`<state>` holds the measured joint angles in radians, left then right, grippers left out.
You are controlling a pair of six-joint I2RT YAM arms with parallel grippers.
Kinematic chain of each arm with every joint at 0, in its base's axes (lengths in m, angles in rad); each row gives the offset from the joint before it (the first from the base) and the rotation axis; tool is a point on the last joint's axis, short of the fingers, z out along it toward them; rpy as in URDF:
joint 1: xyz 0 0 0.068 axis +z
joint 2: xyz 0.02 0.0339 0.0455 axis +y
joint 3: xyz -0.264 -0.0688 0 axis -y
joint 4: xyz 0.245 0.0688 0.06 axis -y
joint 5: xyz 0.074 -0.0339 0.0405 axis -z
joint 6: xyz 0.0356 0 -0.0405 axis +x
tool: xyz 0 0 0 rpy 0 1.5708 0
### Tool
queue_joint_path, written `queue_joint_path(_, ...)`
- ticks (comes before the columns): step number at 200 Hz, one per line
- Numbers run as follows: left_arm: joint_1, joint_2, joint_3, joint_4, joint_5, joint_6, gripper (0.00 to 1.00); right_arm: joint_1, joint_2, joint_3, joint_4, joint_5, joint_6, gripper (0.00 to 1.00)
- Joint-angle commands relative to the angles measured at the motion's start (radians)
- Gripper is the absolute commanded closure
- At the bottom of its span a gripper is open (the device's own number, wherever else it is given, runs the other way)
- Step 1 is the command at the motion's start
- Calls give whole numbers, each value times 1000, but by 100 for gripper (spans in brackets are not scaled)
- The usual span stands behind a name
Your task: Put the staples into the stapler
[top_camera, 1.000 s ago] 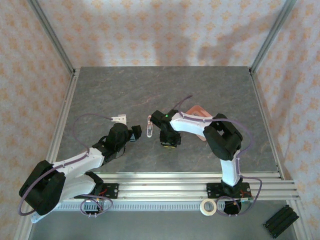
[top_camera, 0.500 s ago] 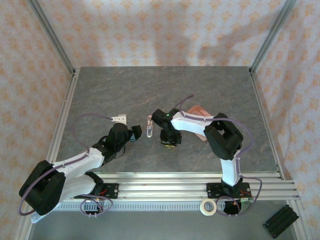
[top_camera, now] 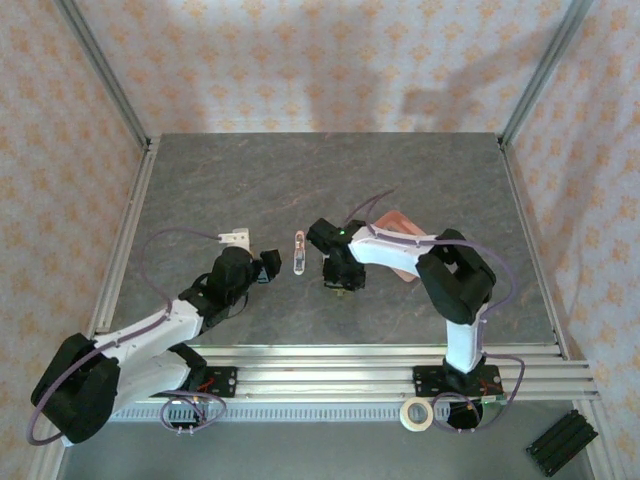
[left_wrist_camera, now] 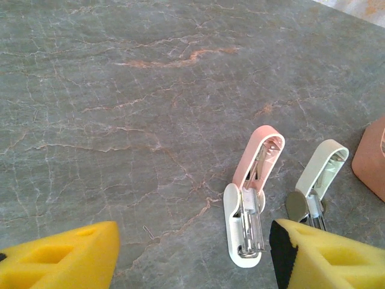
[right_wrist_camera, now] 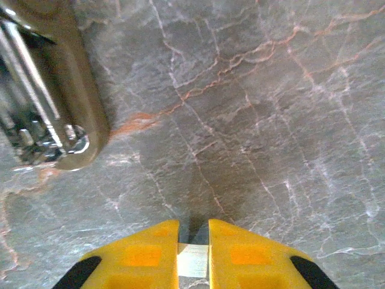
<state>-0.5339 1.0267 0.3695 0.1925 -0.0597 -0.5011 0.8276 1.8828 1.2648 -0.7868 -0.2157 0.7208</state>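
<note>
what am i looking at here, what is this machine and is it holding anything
These are two robot arms bolted to a table: the left arm and the right arm. The wide picture comes from a fixed camera above and behind them. The other two come from a small camera on each wrist, so the yellow shapes at the bottom are that arm's own fingers. On the table lie a stapler, opened flat, and a pink box. The left gripper is open and empty, near the stapler. The right gripper is closed on a small pale strip, probably staples.
</note>
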Motion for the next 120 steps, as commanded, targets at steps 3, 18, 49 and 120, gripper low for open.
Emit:
queue_joint_path(3,7,-42,4,-63,-25,-13,31,-5,-76,-31,39,68,-24,83)
queue_joint_path(18,7,-67,-3,-81,-34,-16,31,-5,-95,-46,65,76,-34,83)
queue_joint_path(49,6,-128,-20,-119,-57,-28,31,-6,-104,-56,109,64,-65,83)
queue_joint_path(120,6,-308,-32,-253,-93,-5,31,-5,-92,-15,176,62,-119,83)
